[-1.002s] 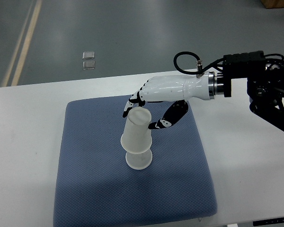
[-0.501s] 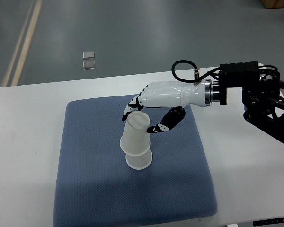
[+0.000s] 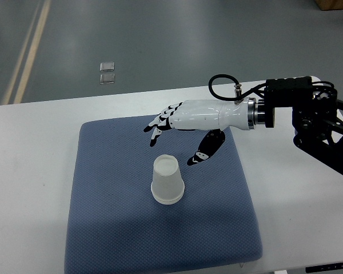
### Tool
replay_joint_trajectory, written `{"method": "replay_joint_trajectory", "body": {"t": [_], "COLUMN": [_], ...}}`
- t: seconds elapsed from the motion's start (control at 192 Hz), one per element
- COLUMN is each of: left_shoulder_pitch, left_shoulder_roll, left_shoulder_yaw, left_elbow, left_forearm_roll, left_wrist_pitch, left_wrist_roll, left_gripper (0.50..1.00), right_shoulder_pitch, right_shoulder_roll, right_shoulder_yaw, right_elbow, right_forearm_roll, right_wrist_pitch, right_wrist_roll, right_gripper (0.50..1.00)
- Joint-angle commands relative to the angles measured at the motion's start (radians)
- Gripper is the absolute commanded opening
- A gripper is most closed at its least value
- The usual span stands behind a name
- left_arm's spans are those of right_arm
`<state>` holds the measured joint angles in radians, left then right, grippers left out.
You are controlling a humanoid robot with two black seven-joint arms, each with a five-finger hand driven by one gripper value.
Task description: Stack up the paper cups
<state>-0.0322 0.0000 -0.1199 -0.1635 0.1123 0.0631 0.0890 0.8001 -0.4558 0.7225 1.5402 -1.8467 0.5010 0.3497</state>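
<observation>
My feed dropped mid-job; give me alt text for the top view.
White paper cups sit stacked upside down on a blue fabric mat, and the robot's white right hand hovers open just beyond them, holding nothing.

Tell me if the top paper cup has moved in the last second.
Yes. The top paper cup has dropped fully onto the lower cup, toward the blue mat; the right hand is open.

On the blue mat, we see one obstacle: the stacked paper cups, upside down near the middle. Our right hand hovers just beyond them, fingers spread, clear of the stack. We find open mat to the left, right and near side of the cups, and bare white table on both flanks.
</observation>
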Motion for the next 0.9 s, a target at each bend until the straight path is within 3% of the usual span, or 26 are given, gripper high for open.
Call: {"method": "replay_joint_trajectory", "body": {"t": [0.0,0.235,0.407,0.611,0.893], "left_shoulder_pitch": [0.0,0.0,0.0,0.0,0.0], "left_shoulder_roll": [0.0,0.0,0.0,0.0,0.0], "left_shoulder_yaw": [0.0,0.0,0.0,0.0,0.0], "left_elbow": [-0.001,0.001,-0.001,-0.001,0.001], "left_forearm_roll": [0.0,0.0,0.0,0.001,0.0], "left_wrist_pitch": [0.0,0.0,0.0,0.0,0.0], "left_wrist_roll": [0.0,0.0,0.0,0.0,0.0], "left_gripper": [1.0,1.0,1.0,1.0,1.0], "right_shoulder_pitch": [-0.002,-0.047,-0.122,-0.171,-0.214], "right_shoulder_roll": [-0.001,0.072,0.192,0.272,0.312], "right_shoulder_yaw": [0.017,0.161,0.365,0.446,0.443], "right_elbow": [-0.012,-0.17,-0.333,-0.48,-0.517], "right_forearm_roll": [0.009,0.083,0.285,0.567,0.857], "right_wrist_pitch": [-0.002,-0.068,-0.088,-0.306,-0.504], "right_wrist_roll": [0.0,-0.008,-0.163,-0.305,-0.436], "right_gripper": [0.913,0.911,0.911,0.911,0.911]}}
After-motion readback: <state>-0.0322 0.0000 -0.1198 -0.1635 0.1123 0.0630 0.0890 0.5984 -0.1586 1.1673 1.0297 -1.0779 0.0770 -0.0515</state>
